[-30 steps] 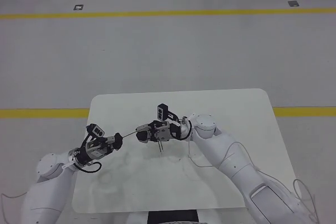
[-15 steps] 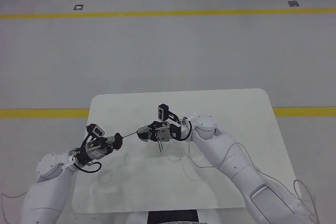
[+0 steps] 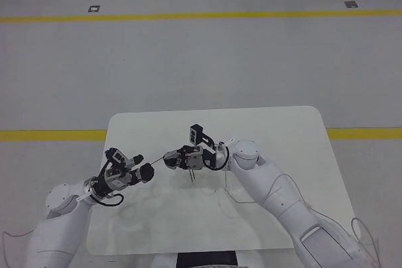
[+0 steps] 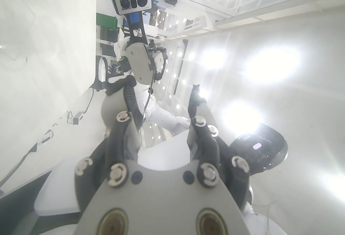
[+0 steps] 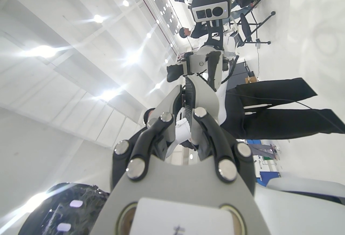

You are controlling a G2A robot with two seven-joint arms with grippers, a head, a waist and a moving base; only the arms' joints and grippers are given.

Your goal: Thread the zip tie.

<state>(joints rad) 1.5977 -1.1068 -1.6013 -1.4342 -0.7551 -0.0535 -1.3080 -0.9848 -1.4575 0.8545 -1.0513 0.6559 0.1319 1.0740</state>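
Threading stage, apparently; right gripper pinches zip tie; left gripper, fingers spread, sits beside its free end; next move probably needs a regrasp.

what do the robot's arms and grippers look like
The left arm and right arm have smooth, rounded white shells, and a black cable loops at the left wrist. The left gripper and right gripper match: a grey metal base plate, black linkage fingers and silver round-headed pins. A black camera box on a bracket sits above each wrist.
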